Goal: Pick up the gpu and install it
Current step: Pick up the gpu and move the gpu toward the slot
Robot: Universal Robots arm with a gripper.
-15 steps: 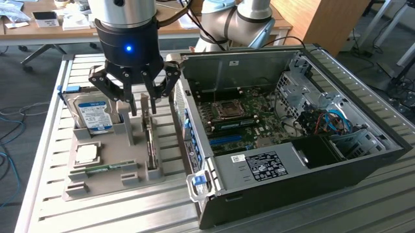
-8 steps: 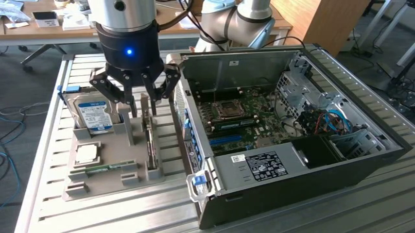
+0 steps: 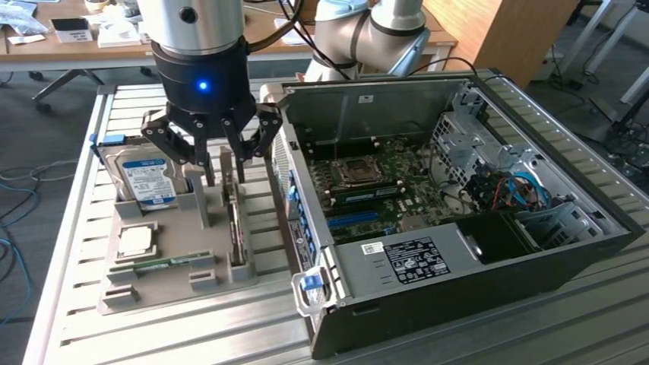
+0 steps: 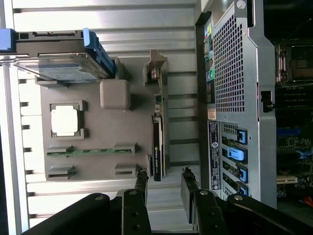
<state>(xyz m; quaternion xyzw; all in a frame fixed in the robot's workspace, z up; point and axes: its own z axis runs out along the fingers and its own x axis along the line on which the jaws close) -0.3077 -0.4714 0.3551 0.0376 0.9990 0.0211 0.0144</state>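
Looking from outside, we see the hand hanging open over the grey tray, holding nothing. The gpu stands on its edge along the tray's edge nearest the computer case. From the wrist, the gpu lines up between the spread fingers.

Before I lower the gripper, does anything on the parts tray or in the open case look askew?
Nothing stands out. The gpu stands on edge in its slot in the tray, straight, below the open gripper. The hard drive, CPU and RAM stick sit squarely in their holders, and nothing looks loose in the computer case.
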